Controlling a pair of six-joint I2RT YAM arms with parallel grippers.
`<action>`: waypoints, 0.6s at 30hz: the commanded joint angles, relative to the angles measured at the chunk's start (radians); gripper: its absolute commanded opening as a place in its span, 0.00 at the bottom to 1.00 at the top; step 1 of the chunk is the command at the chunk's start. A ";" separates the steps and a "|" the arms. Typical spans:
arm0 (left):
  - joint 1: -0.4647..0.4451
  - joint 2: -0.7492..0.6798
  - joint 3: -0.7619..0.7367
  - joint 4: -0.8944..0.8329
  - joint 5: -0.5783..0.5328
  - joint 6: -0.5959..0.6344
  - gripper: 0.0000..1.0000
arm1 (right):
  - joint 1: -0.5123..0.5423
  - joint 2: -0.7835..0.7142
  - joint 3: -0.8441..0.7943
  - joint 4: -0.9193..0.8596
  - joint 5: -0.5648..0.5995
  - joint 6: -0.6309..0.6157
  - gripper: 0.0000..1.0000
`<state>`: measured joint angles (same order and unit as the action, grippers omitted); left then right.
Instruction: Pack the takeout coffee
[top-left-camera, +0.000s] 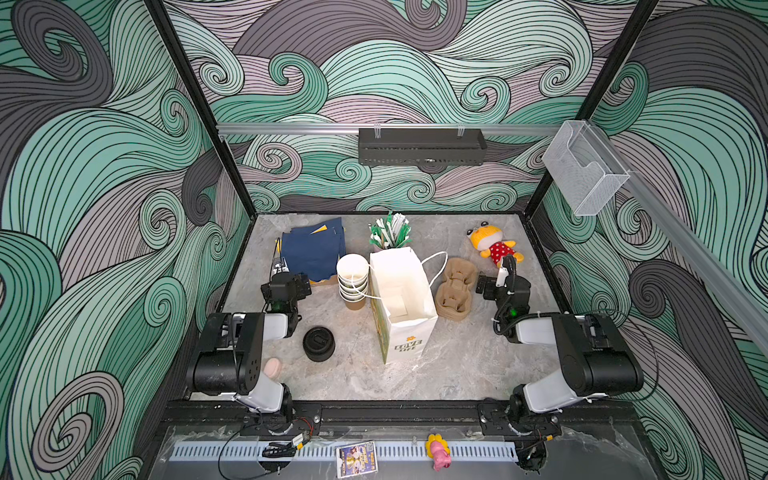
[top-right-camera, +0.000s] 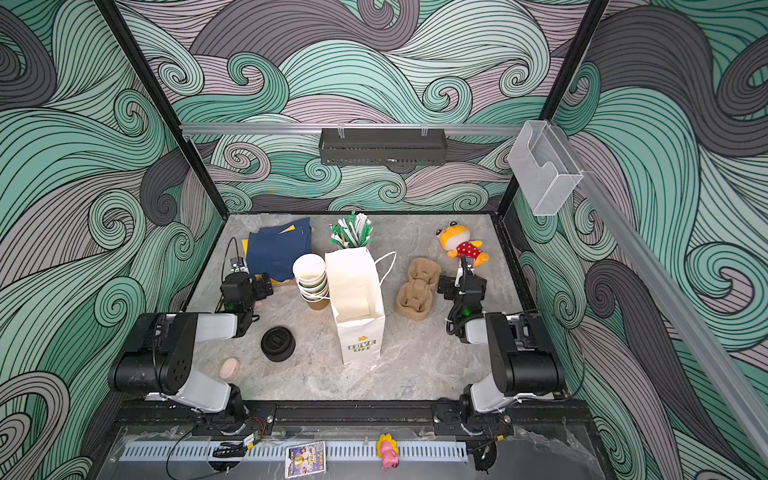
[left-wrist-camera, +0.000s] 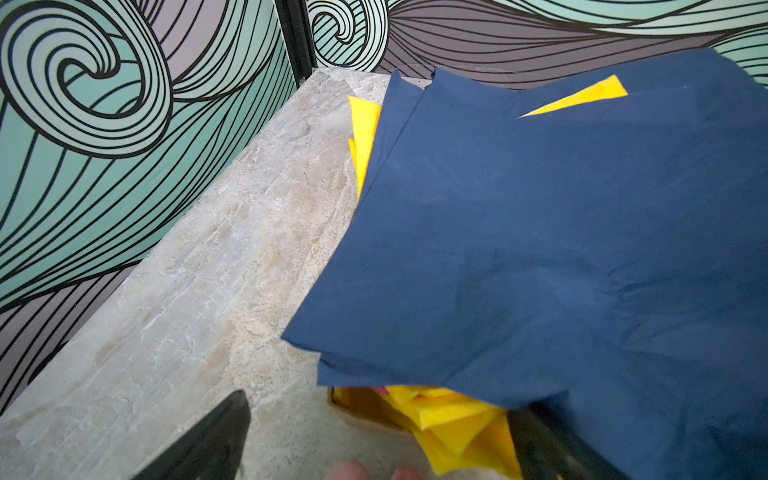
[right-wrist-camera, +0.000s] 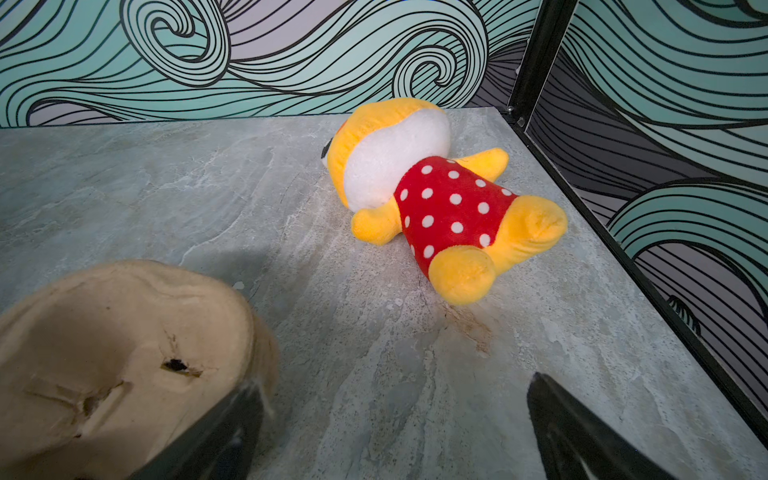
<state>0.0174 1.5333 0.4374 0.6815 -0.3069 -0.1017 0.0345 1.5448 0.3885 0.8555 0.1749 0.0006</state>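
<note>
The left gripper (left-wrist-camera: 382, 405) and right gripper (right-wrist-camera: 395, 382) both gape wide, empty; nested white-rimmed paper cups (top-left-camera: 353, 286) stand just beside the white paper bag (top-left-camera: 405, 336), round black plastic lids (top-left-camera: 318, 344) nearer the front; the top cup probably wants a straight lift, clear of the bag.

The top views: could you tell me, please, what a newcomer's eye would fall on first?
First the tall white paper bag, standing open in the middle of the grey marbled table. Next the yellow plush toy in a red polka-dot dress, lying near the far right corner. Then the stack of white-rimmed paper cups just left of the bag, with a stack of round black plastic lids nearer the front.
</note>
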 joint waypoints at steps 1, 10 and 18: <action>0.004 -0.016 0.017 0.005 -0.009 -0.004 0.99 | -0.004 -0.012 -0.002 0.013 -0.014 0.002 0.99; 0.004 -0.070 0.028 -0.051 -0.032 -0.009 0.99 | -0.008 -0.089 -0.028 0.001 0.056 0.034 0.99; 0.004 -0.380 0.078 -0.362 -0.062 -0.042 0.99 | -0.036 -0.506 0.098 -0.731 0.150 0.240 0.99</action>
<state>0.0170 1.2247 0.4755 0.4622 -0.3458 -0.1188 0.0227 1.1522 0.4053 0.5095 0.2981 0.1215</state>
